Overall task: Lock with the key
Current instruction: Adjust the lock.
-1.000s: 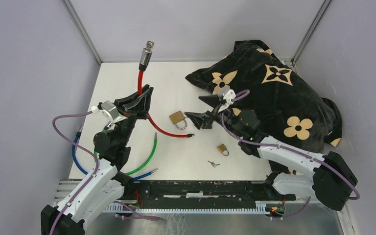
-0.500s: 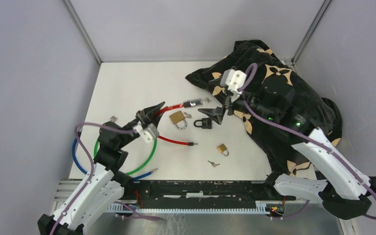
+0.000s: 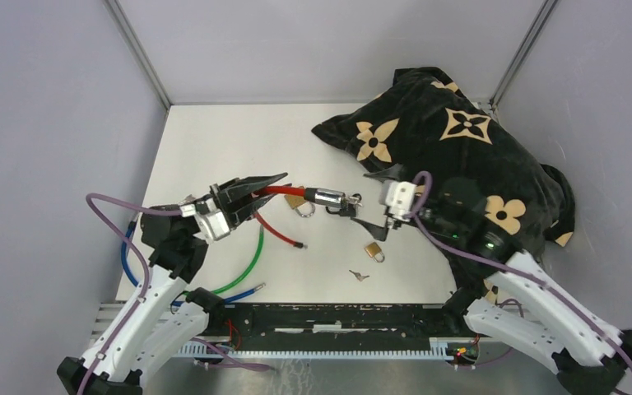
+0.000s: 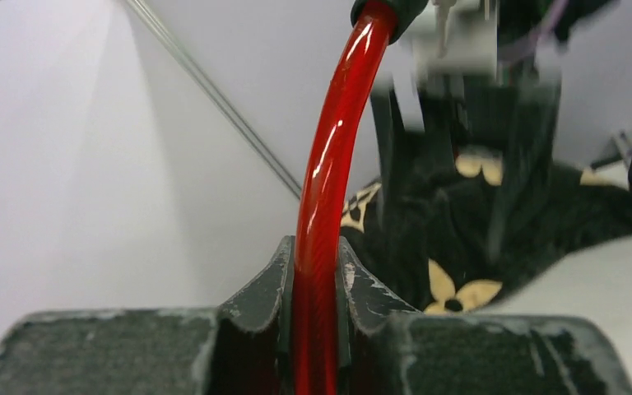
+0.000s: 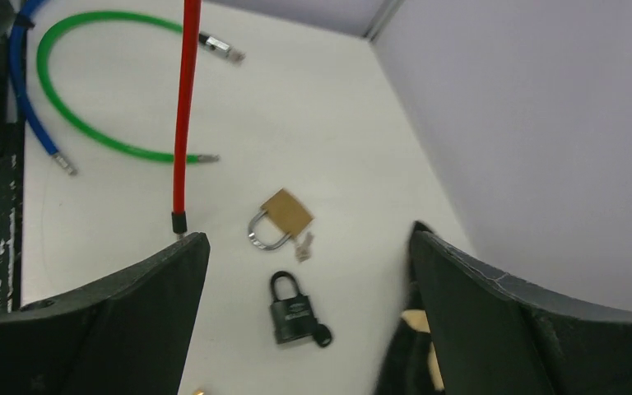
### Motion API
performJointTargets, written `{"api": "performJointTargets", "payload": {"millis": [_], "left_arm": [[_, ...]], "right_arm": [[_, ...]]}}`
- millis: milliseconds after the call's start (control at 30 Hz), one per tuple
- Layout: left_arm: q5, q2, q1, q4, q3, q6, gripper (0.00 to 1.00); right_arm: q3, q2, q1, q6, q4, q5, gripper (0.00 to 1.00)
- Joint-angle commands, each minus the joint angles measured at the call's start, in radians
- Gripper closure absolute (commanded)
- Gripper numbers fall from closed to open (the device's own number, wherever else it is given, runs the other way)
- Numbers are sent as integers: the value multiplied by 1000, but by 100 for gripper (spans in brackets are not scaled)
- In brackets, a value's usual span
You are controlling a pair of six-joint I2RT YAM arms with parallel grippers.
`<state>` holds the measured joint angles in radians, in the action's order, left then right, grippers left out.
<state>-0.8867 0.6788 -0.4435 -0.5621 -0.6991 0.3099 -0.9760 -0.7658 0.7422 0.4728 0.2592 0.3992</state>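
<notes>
Black jaws of the right gripper (image 5: 309, 237) stand spread wide above the black padlock (image 5: 294, 311), which lies flat on the desk (image 5: 115, 214) with a dark-headed key (image 5: 322, 335) in its base. Move in level, straddle the metal end of the red cable, then close on it. Farther off, past a brass padlock (image 5: 286, 212), the left gripper (image 4: 315, 267) pinches the red cable (image 4: 329, 164).

A red cable (image 3: 280, 190) runs level above the white table (image 3: 214, 140), with a metal fitting (image 3: 324, 197) at one end and its thin tip slanting down to the tabletop. Near the front left, a green cable (image 3: 257, 251) curves beside a blue cable (image 3: 126, 259), both lying flat. A black cloth (image 3: 461, 156) (tan flower print) is heaped in the far right corner.
</notes>
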Motion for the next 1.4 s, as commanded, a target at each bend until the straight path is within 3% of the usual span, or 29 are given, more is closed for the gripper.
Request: {"api": "performJointTargets", "payload": {"millis": [0, 67, 200, 367, 533, 633, 733, 867, 933, 1000, 1033, 1133, 1167, 1233, 1300, 1367], "left_arm": [[66, 25, 0, -442, -64, -452, 98], [66, 46, -23, -552, -60, -525, 98], [89, 72, -90, -590, -67, -503, 98], [65, 81, -131, -599, -46, -415, 98], [48, 78, -151, -620, -28, -376, 98], [48, 80, -168, -645, -19, -372, 98], [67, 74, -172, -621, -24, -374, 98], [85, 63, -174, -598, -27, -390, 98], [89, 57, -174, -579, -27, -412, 98], [90, 37, -173, -479, -27, -372, 98], [89, 18, -174, -395, -27, -328, 94], [48, -50, -173, -98, -7, -58, 44], [32, -69, -174, -13, 11, 32, 34], [20, -100, -173, 108, 44, 192, 21], [20, -127, -173, 246, 58, 367, 2], [52, -151, -174, 435, 64, 564, 0]], "right_arm": [[181, -135, -25, -176, -521, 256, 2], [190, -253, -7, -341, -705, 353, 2], [188, -436, 121, -409, -907, 321, 2], [115, -602, 208, -516, -998, 316, 2], [74, -683, 245, -529, -942, 234, 5], [52, -754, 251, -564, -961, 184, 22], [40, -785, 252, -584, -1001, 154, 49], [-15, -809, 251, -584, -999, 174, 70], [-19, -785, 237, -574, -973, 143, 97], [11, -715, 198, -562, -943, 70, 100], [31, -664, 177, -539, -920, 24, 100], [7, -547, 151, -329, -717, -185, 100], [-35, -522, 151, -259, -638, -245, 100], [-112, -491, 150, -144, -519, -348, 100], [-161, -459, 151, -41, -449, -468, 100], [-179, -425, 149, 50, -428, -555, 100]]}}
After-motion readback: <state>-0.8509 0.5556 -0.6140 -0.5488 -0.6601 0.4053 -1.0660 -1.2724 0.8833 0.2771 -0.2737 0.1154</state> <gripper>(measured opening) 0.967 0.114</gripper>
